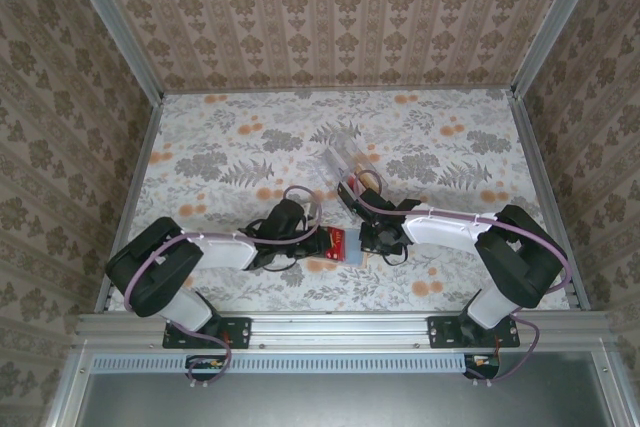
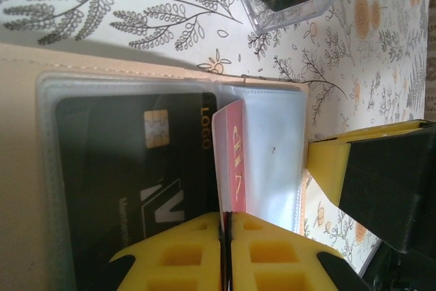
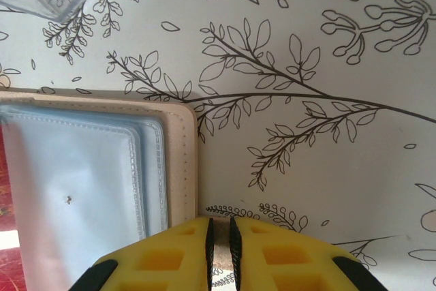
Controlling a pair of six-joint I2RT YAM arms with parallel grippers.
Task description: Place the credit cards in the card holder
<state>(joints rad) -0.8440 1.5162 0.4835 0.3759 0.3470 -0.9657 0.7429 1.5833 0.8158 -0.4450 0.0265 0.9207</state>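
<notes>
- Fingers of the left arm (image 2: 184, 250) were clamped on a thin red plastic card (image 2: 230, 161), held over the open tan leather-like card holder (image 2: 20, 168).
- A black chip card (image 2: 129, 168) lay in the holder's clear sleeve, at the red card's 9 o'clock.
- Fingers of the right arm (image 3: 170, 253) pinched the holder's tan edge.
- A clear plastic tray (image 1: 350, 162) sat at the holder's 12 o'clock.

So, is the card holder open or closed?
Open. The card holder lies spread, clear sleeves showing, the black card inside one.
</notes>
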